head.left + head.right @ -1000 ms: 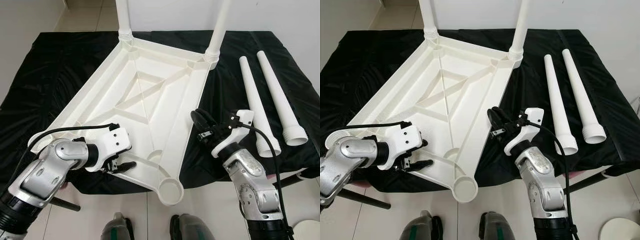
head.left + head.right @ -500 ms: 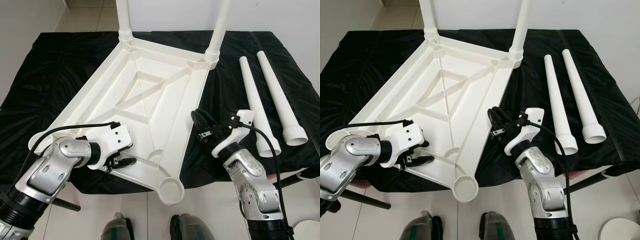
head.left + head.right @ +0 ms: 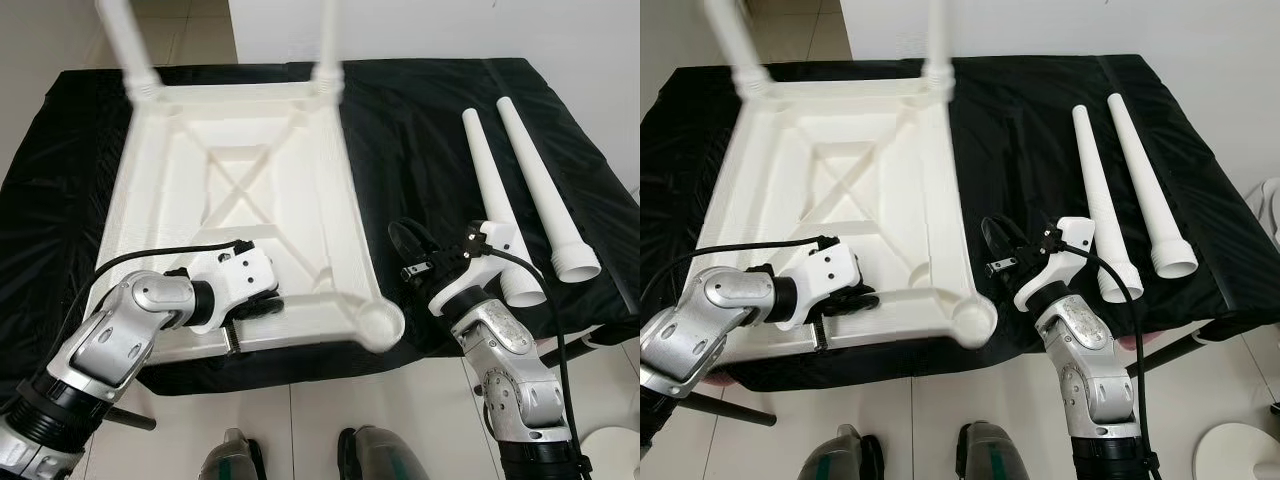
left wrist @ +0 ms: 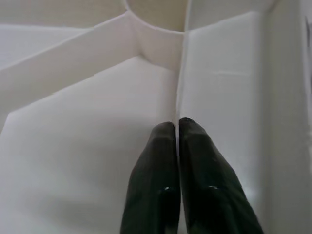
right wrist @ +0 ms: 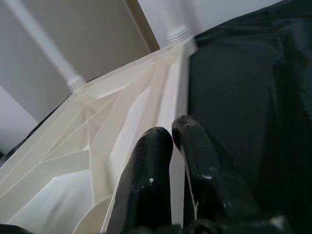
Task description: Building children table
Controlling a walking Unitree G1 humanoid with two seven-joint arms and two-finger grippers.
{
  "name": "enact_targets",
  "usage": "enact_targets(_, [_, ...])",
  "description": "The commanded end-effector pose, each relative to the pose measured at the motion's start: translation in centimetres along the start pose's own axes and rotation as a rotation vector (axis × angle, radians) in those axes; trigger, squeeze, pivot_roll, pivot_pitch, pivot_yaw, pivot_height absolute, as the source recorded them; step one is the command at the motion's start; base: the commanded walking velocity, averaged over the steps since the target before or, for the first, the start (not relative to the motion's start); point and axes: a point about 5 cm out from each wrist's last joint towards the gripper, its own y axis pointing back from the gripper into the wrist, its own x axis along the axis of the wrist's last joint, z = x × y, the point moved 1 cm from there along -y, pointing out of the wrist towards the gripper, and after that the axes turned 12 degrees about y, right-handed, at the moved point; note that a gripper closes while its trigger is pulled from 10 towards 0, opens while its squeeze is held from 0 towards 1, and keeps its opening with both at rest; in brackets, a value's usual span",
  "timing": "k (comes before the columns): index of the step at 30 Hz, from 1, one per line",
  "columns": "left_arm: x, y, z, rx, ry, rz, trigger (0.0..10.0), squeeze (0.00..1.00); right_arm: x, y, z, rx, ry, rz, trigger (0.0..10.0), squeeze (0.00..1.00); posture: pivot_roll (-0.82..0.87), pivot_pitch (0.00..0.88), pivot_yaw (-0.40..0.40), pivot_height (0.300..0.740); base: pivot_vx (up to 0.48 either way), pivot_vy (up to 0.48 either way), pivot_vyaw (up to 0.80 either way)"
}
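Note:
The white plastic tabletop (image 3: 240, 150) lies upside down on the black-covered table (image 3: 420, 130), blurred with motion. Two white legs (image 3: 125, 40) (image 3: 328, 40) stand screwed into its far corners. Its near right corner holds an empty round socket (image 3: 380, 322). My left gripper (image 3: 268, 305) is inside the near edge, shut on a thin rib of the tabletop (image 4: 177, 73). My right gripper (image 3: 408, 240) hovers just right of that near corner, fingers (image 5: 151, 146) shut on nothing. Two loose white legs (image 3: 495, 200) (image 3: 545, 190) lie side by side at the right.
The black cloth is bare between the tabletop and the loose legs. The table's front edge runs just below my grippers, with tiled floor and my feet (image 3: 235, 458) under it. A round white object (image 3: 1240, 450) sits on the floor at the right.
The tabletop has swung round with my left gripper on it: its near corner went right and its far end left, so it now lies square to the table. The right gripper barely moved.

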Motion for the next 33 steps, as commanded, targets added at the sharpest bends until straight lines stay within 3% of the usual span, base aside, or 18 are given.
enact_targets(1, [-0.2,0.5,-1.5,0.147,0.022,0.009,0.0,0.00,0.2,0.1,-0.1,-0.004,0.005,0.005,10.0,0.00,-0.17,0.078,0.030,0.740,0.000,0.000,0.00])
enact_targets(6, [0.5,-0.3,-1.9,0.196,0.038,0.040,0.0,0.00,0.2,0.1,-0.2,-0.008,0.002,0.008,10.0,0.00,-0.17,0.078,0.032,0.740,0.000,0.000,0.00])
enact_targets(7, [0.8,-0.7,-1.9,0.209,0.045,0.055,2.7,0.00,0.2,0.0,-0.2,-0.009,0.000,0.008,10.0,0.00,-0.17,0.081,0.033,0.740,0.000,0.000,0.00])
enact_targets(8, [0.8,-0.7,-1.9,0.209,0.045,0.055,2.7,0.00,0.2,0.0,-0.2,-0.009,0.000,0.008,10.0,0.00,-0.17,0.081,0.033,0.740,0.000,0.000,0.00])
enact_targets(9, [1.0,-1.0,-1.9,0.219,0.050,0.065,10.0,0.00,0.2,0.0,-0.2,-0.010,-0.001,0.009,10.0,0.00,-0.17,0.081,0.033,0.740,0.000,0.000,0.00])
enact_targets(15, [2.1,-2.7,-0.9,0.208,0.044,0.113,10.0,0.00,0.2,0.1,-0.3,-0.016,-0.005,0.010,10.0,0.00,-0.17,0.083,0.038,0.740,0.000,0.000,0.00])
enact_targets(18, [2.4,-3.0,-0.7,0.207,0.041,0.124,10.0,0.00,0.2,0.1,-0.2,-0.018,-0.004,0.010,10.0,0.00,-0.17,0.084,0.038,0.740,0.000,0.000,0.00])
enact_targets(19, [2.7,-3.2,-0.6,0.202,0.054,0.144,10.0,0.11,0.2,0.1,-0.3,-0.021,-0.005,0.010,10.0,0.00,-0.17,0.083,0.038,0.740,0.000,0.000,0.00])
enact_targets(20, [3.1,-3.3,-0.4,0.191,0.078,0.166,10.0,1.00,0.2,0.1,-0.3,-0.022,-0.006,0.011,10.0,0.00,-0.18,0.084,0.040,0.740,0.000,0.000,0.00])
enact_targets(25, [3.9,-3.4,-0.7,0.227,0.073,0.202,10.0,0.99,0.3,0.1,-0.4,-0.028,-0.011,0.016,10.0,0.00,-0.17,0.085,0.042,0.740,0.000,0.000,0.00])
enact_targets(26, [4.2,-3.3,-0.9,0.249,0.060,0.219,10.0,0.00,0.3,0.1,-0.4,-0.031,-0.012,0.016,10.0,0.00,-0.17,0.085,0.042,0.740,0.000,0.000,0.00])
enact_targets(33, [5.5,-2.3,-0.6,0.230,-0.004,0.295,10.0,0.00,0.3,0.0,-0.4,-0.035,-0.014,0.019,10.0,0.00,-0.17,0.082,0.045,0.740,0.000,0.000,0.00])
